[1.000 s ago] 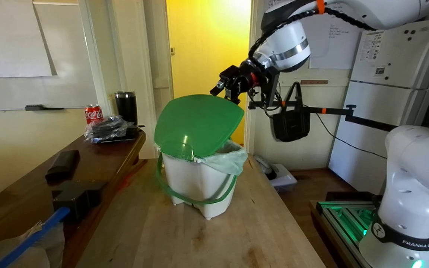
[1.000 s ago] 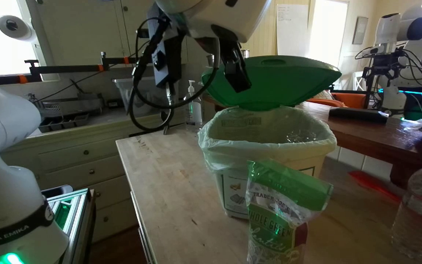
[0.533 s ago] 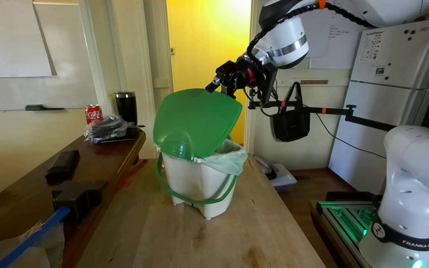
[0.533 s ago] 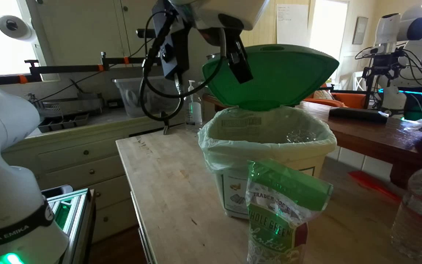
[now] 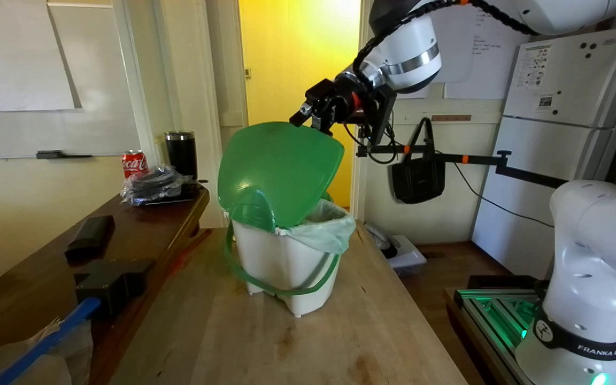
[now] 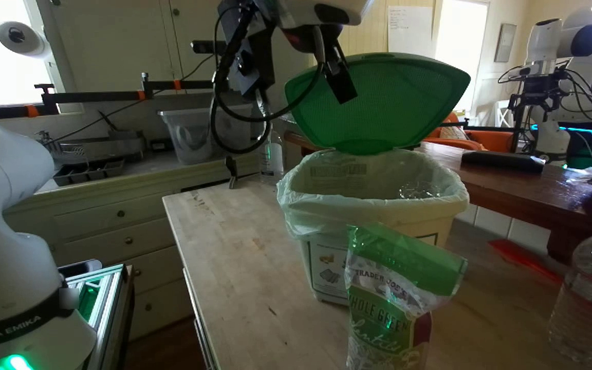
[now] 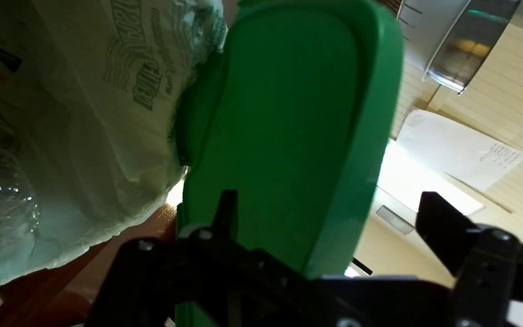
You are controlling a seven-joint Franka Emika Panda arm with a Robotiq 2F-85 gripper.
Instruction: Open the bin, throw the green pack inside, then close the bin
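Observation:
The white bin [image 5: 281, 267] stands on the wooden table with its green lid [image 5: 278, 171] tilted up on its hinge; the lid also shows in an exterior view [image 6: 378, 103]. The translucent liner [image 6: 373, 205] covers the rim, with clear plastic inside. My gripper [image 5: 308, 123] is at the lid's upper free edge. In the wrist view my gripper [image 7: 329, 194] has its jaws wide apart, one finger [image 7: 228, 211] against or before the lid's underside [image 7: 284, 113], the other beyond its edge. The green pack [image 6: 393, 293] stands upright beside the bin, its base out of frame.
A water bottle [image 6: 591, 298] stands near the pack. A soap bottle [image 6: 272, 156] stands at the table's far end. A dark wooden table [image 5: 142, 230] alongside holds a can [image 5: 134, 163], a black tumbler [image 5: 181, 155] and bagged items. A black bag [image 5: 419, 174] hangs behind.
My gripper has moved up and over toward the bin's hinge side. The lid has swung further open with it. The green pack has not moved.

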